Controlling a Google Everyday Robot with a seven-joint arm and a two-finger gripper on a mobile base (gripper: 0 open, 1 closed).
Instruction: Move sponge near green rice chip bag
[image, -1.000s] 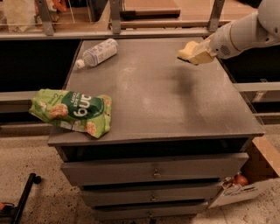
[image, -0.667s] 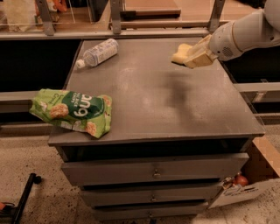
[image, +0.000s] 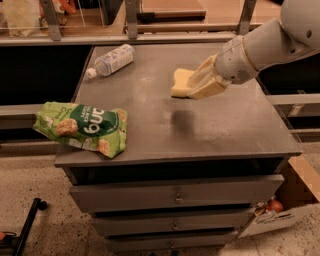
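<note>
The counter (image: 240, 125) holds one green rice chip bag (image: 82, 128) and one bottle (image: 111, 60); the claw (image: 195, 87), upper centre, pinches the one sponge (image: 180, 81).

Large white lettering is seen on the green rice chip bag (image: 82, 129), laid at the front left corner of the table (image: 240, 125) and upside down to the camera; no word can be read with certainty. A pale label is carried on the clear bottle (image: 110, 61), its print unreadable. The gripper (image: 196, 86) is held above the table's rear right, clamped on the sponge (image: 180, 82).
</note>
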